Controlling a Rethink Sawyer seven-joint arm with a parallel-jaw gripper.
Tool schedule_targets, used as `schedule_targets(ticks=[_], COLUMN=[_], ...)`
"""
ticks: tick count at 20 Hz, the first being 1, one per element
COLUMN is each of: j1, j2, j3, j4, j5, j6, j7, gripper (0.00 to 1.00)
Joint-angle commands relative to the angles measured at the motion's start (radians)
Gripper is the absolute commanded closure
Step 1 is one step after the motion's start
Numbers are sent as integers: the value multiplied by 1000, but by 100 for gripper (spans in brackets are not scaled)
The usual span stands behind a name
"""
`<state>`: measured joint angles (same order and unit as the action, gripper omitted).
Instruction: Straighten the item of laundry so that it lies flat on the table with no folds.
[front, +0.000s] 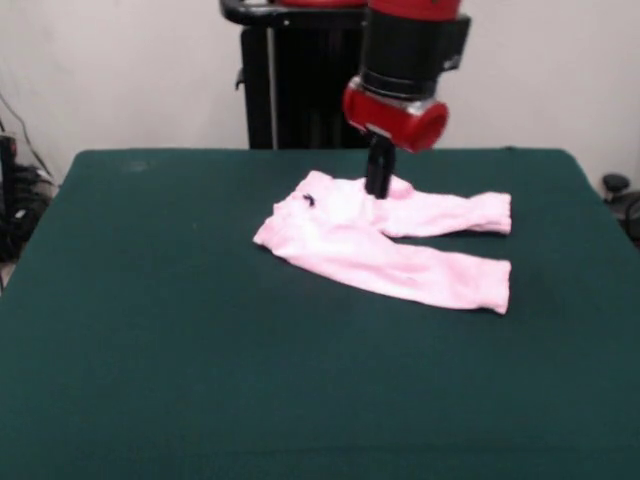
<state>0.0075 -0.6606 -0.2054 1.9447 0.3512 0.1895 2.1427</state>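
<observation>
Though spread, baby trousers (385, 240) rumpled.

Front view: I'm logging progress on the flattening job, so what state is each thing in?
item of laundry: spread out on the table, both legs extended, a small raised bunch by the gripper.
gripper: above the garment's far edge; open or shut cannot be told.
table: green cover smooth.

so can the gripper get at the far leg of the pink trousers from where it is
Probably yes: the gripper is already above the trousers near the crotch, and nothing on the table stands between it and the far leg.
</observation>
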Motion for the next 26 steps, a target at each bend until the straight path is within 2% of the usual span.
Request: schedule_targets(ticks=[1, 6, 11, 17, 22, 26], j1=[-106, -160, -268, -250, -236, -189], j2=[-69, -70, -40, -39, -2, -15], j3=[81, 104, 236, 247, 255, 255], j4=[103, 116, 204, 228, 238, 259], j5=[-91, -148, -179, -174, -166, -129], j6=[25, 36, -50, -57, -122, -138], j7=[19, 14, 53, 120, 156, 206], gripper=[100, 100, 100, 100, 100, 100])
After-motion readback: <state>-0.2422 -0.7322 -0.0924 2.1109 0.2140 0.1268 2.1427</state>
